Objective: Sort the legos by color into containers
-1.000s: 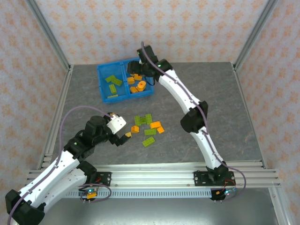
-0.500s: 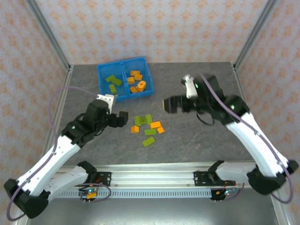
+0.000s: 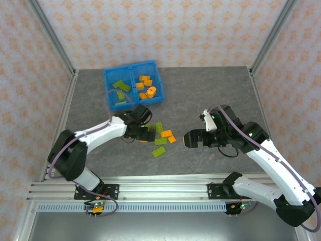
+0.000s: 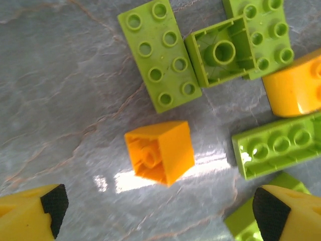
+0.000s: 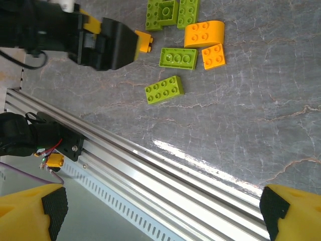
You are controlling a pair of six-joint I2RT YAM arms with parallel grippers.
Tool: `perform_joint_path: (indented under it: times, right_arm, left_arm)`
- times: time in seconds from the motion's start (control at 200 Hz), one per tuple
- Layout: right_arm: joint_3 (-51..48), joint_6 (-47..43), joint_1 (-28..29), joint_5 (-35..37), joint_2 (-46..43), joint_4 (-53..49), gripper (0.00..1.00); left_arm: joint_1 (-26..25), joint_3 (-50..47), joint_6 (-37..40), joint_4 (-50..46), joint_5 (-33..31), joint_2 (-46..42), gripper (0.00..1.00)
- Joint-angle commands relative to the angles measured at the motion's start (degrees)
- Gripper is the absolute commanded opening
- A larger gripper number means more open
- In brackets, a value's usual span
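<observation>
Now picking up: left gripper (image 4: 160, 211) spread open above the small orange brick (image 4: 160, 150) on the counter (image 4: 65, 90). Next, probably drop down, pinch, carry to the right half of the far tray (image 3: 107, 90). Right gripper (image 3: 189, 139) open, empty.

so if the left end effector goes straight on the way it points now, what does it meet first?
Probably the small orange brick, lying just ahead of the open left end effector. Depth is unclear from the wrist view.

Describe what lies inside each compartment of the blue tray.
In the tray, the left compartment holds lime green bricks; the right holds orange bricks, one a round piece. Anything beneath the piled bricks is covered.
</observation>
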Motion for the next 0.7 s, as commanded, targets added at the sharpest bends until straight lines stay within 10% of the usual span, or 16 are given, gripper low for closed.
perform_joint_path:
  times: [0.0,0.445,0.696]
  right_arm:
    - [-0.01,1.15,-0.1,0.66,-1.07,0.1,0.99]
    - [-0.37,3.2,-0.05,0.51,-2.1,1.03,0.99]
    - [-0.94,3.92,0.29,-7.86,-2.12,8.16,0.99]
  left_arm:
    - [-0.21,1.61,-2.42,1.72,-0.5,3.64,0.92]
    - [-0.21,-1.67,-6.79,7.19,-0.38,10.08,0.45]
    - [0.18,-0.72,-5.59,2.53,-4.65,0.21,0.41]
